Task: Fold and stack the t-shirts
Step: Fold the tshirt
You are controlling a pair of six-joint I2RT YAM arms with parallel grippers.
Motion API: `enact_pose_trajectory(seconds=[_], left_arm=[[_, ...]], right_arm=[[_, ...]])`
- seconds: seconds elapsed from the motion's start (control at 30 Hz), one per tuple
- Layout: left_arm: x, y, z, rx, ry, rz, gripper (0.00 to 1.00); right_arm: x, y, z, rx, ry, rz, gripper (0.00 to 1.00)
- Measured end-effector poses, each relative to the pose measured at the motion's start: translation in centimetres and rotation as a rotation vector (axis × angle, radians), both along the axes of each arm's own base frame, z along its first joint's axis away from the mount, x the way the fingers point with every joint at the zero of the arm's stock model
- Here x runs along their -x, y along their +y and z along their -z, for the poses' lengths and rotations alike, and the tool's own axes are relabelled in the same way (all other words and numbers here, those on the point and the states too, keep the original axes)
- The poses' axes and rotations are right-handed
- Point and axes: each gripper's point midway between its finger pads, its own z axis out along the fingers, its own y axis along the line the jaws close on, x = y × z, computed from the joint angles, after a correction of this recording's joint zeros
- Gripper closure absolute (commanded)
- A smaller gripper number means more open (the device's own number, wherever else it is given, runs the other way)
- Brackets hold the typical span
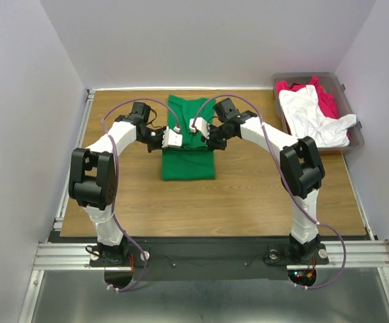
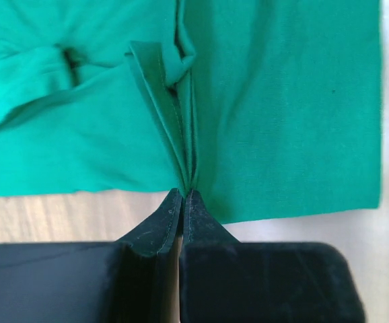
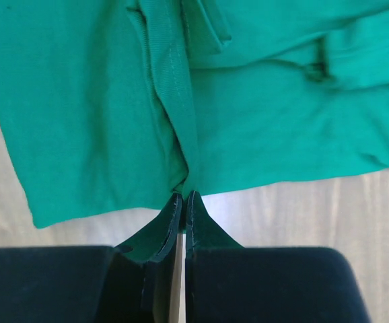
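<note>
The green t-shirt (image 1: 188, 161) lies on the surface (image 1: 248, 202) beneath both tools. The left tool (image 2: 183, 196) is clenched on a raised fold of its cloth at its tips. The right tool (image 3: 183, 197) grasps another fold likewise. A white t-shirt (image 1: 312, 114) and a red t-shirt (image 1: 326, 98) fill the bin (image 1: 309, 76) beyond the right tool.

The bright green cloth t-shirt (image 1: 189, 161) lies centred on the desk (image 1: 248, 195); far right stands the grey-brown plastic bin (image 1: 354, 144). Inside, the white cloth t-shirt (image 1: 312, 114) overlies the crimson red one (image 1: 327, 101).

One green t-shirt (image 1: 189, 161), one white t-shirt (image 1: 312, 116), one red t-shirt (image 1: 327, 102), one bin (image 1: 307, 76) and two end effectors (image 1: 173, 138) (image 1: 198, 126).
</note>
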Motion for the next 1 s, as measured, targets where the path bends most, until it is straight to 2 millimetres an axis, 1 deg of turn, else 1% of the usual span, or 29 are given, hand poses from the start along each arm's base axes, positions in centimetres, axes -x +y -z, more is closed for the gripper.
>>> enact_pose_trajectory(seconds=[0.03,0.1,0.3,0.33,0.4,0.43,0.47,0.5,0.53,0.6,0.63,0.7,0.8,0.87,0.9,0.93,0.97,1.0], left_arm=[[-0.8,0.0,0.0,0.001,-0.007,0.0,1.0],[-1.6,0.0,0.3,0.002,-0.009,-0.001,1.0],[-4.5,0.0,1.2,0.009,-0.01,-0.008,0.99],[-4.8,0.0,1.3,0.01,-0.012,-0.01,0.98],[-5.5,0.1,1.5,0.011,-0.012,-0.013,0.88],[-5.8,0.0,1.6,0.012,-0.015,-0.013,0.81],[-6.3,0.0,1.7,0.014,-0.017,-0.018,0.71],[-6.7,0.0,1.8,0.015,-0.02,-0.023,0.63],[-6.9,0.0,1.9,0.016,-0.017,-0.033,0.55],[-7.6,0.0,1.9,0.015,-0.024,-0.05,0.53],[-7.9,0.1,1.7,0.019,-0.026,-0.065,0.5],[-8.3,0.3,1.5,0.028,-0.02,-0.096,0.48],[-8.7,0.9,0.8,0.043,-0.021,-0.138,0.48],[-8.1,1.6,0.2,0.051,-0.023,-0.164,0.48],[-7.5,1.8,-0.3,0.056,-0.03,-0.17,0.48],[-6.5,2.1,-0.7,0.059,-0.033,-0.174,0.48],[-5.3,2.5,-1.2,0.062,-0.032,-0.178,0.47],[-4.2,2.7,-1.7,0.067,-0.038,-0.18,0.47]], right_arm=[[-0.4,0.0,0.0,-0.003,-0.002,0.003,0.99],[-1.9,0.1,0.1,-0.013,-0.009,0.013,0.99],[-4.7,0.0,1.1,-0.017,-0.018,0.032,1.0],[-5.0,0.0,1.2,-0.017,-0.02,0.033,1.0],[-5.5,0.0,1.7,-0.016,-0.018,0.038,0.97],[-5.8,0.0,1.9,-0.015,-0.018,0.041,0.94],[-6.0,0.0,1.9,-0.014,-0.02,0.044,0.9],[-6.3,0.0,2.2,-0.01,-0.02,0.049,0.76],[-6.6,0.0,2.3,-0.008,-0.018,0.061,0.69],[-7.0,-0.1,2.3,-0.001,-0.024,0.078,0.62],[-7.2,-0.2,2.2,0.0,-0.023,0.091,0.55],[-7.4,-0.3,1.9,0.0,-0.022,0.118,0.52],[-7.3,-0.8,1.6,0.003,-0.014,0.149,0.52],[-6.2,-1.4,1.0,0.003,-0.005,0.163,0.52],[-5.4,-1.7,0.5,0.003,0.004,0.168,0.53],[-4.3,-2.2,0.0,0.003,0.011,0.171,0.55],[-3.6,-2.6,-0.3,0.005,0.015,0.171,0.55],[-2.4,-3.0,-0.8,0.005,0.019,0.169,0.55]])
